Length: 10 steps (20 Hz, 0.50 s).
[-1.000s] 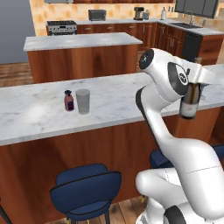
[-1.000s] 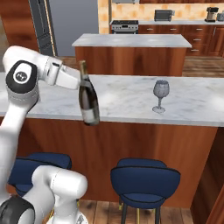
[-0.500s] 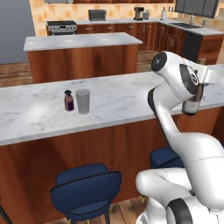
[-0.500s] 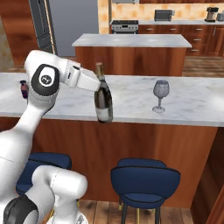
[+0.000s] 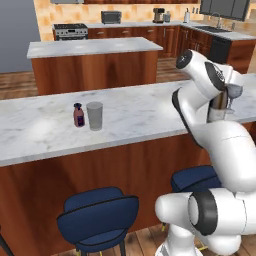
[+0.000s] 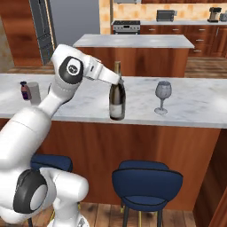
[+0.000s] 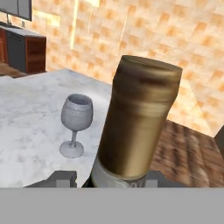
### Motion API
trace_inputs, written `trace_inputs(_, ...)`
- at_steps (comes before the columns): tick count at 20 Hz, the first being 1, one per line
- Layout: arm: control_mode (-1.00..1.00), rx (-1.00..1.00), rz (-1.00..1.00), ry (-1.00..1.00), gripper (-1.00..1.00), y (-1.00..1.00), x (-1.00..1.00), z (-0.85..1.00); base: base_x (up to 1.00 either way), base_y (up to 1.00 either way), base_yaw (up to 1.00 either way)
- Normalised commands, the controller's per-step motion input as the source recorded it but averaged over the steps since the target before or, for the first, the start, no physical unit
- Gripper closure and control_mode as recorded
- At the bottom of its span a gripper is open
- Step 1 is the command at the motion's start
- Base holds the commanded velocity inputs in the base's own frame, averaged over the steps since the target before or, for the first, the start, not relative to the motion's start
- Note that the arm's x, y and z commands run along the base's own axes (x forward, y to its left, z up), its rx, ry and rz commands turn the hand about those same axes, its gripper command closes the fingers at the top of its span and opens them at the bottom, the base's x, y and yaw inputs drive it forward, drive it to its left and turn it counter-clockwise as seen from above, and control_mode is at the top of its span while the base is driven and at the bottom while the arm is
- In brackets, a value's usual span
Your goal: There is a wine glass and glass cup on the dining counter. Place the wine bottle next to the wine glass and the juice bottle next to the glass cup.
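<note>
Since a second ago the arm has swung the wine bottle [image 6: 117,98] rightward. The claw [image 6: 116,80] is clamped on its slippery neck; heavy, top-gripped glass sways. Beyond, right of the claw, the fragile wine glass [image 6: 162,96] stands on the desk [image 6: 195,106].

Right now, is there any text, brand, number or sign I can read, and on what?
None can be read.
Wine bottle: pale label, nothing legible on it.
Juice bottle: dark purple label, too small to read.
</note>
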Motion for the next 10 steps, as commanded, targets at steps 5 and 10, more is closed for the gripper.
trace_inputs(5, -1.00, 0.01, 0.00, 0.05, 1.00, -0.28, 0.70, -0.10, 0.00, 0.00, 0.00)
trace_inputs(10, -1.00, 0.00, 0.01, 0.01, 1.00, -0.24, 0.52, -0.24, 0.00, 0.00, 0.00)
